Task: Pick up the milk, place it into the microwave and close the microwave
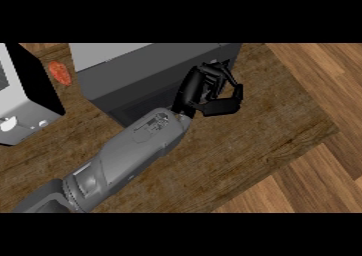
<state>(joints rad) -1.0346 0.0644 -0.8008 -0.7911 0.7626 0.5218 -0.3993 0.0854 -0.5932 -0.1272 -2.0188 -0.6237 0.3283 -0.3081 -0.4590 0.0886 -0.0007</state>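
The microwave [140, 85] is a dark grey box at the top middle of the head view. A separate box stands at the left, pale with a black edge. My right hand [210, 95] is against the microwave's right side, at the end of a grey forearm [132, 150] that comes in from the lower left. Its fingers are curled, and I see nothing between them. No milk shows anywhere in view. My left hand is out of view.
A small red object [60, 72] lies on the wooden counter [236, 150] between the pale box and the microwave. The counter's edge runs diagonally at the lower right, with lighter wood floor [317, 175] beyond it.
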